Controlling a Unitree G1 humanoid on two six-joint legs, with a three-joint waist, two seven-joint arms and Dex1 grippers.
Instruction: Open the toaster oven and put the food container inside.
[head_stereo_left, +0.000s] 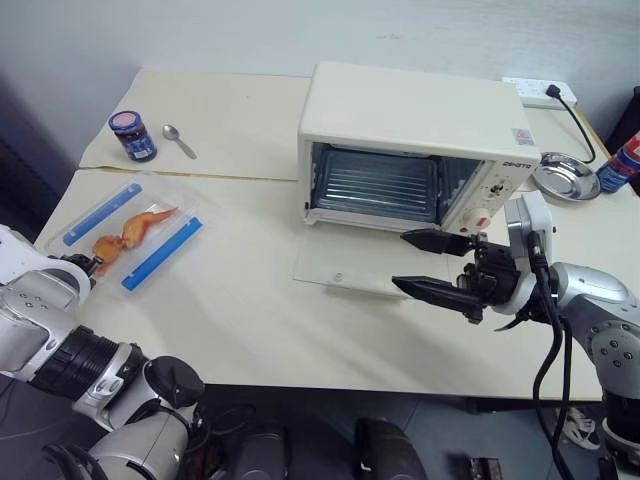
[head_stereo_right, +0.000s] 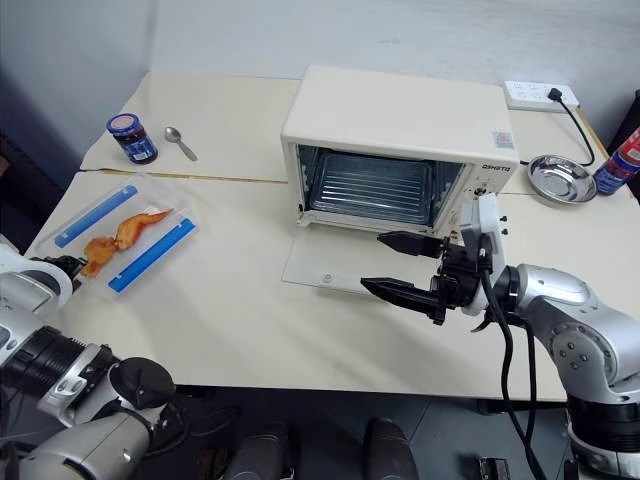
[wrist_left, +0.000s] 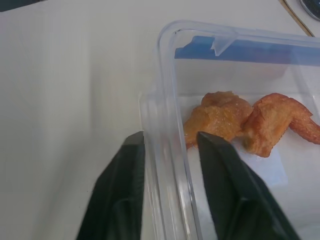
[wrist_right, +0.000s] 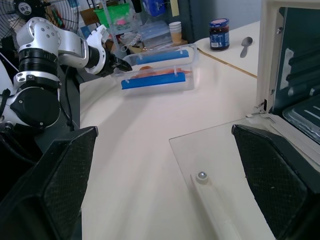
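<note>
Left gripper (wrist_left: 167, 150): black fingers (wrist_left: 122, 195) straddling the near short wall of the food container, one finger outside, one inside; narrow gap, closing around the clear rim.
Right gripper (head_stereo_left: 428, 264): fingers spread wide, holding nothing; hovering over the lowered glass door, in front of the oven's control panel.
Food container (head_stereo_left: 130, 232): flat clear plastic box on the table (head_stereo_left: 250, 330), at the left, well apart from the oven; one blue clip strip along each long side.
Container contents: orange-brown fried chicken pieces (wrist_left: 250, 122), lying near the end at the left gripper.
Toaster oven (head_stereo_left: 410, 120): cream-white, standing at table centre; cavity exposed with a wire rack (head_stereo_left: 375, 185) inside; nothing seen resting on the rack.
Oven door (head_stereo_left: 345, 265): glass panel dropped flat onto the table surface, handle side toward the robot.
Jar (head_stereo_left: 132, 135): small, dark, blue label, closed with a lid; upright near the far left table edge.
Spoon (head_stereo_left: 178, 139): metal, lying just beside the jar.
Metal dish (head_stereo_left: 566, 177): shallow, round, to the right of the oven.
Power strip (head_stereo_left: 540, 92): white, behind the oven, black cable plugged in.
</note>
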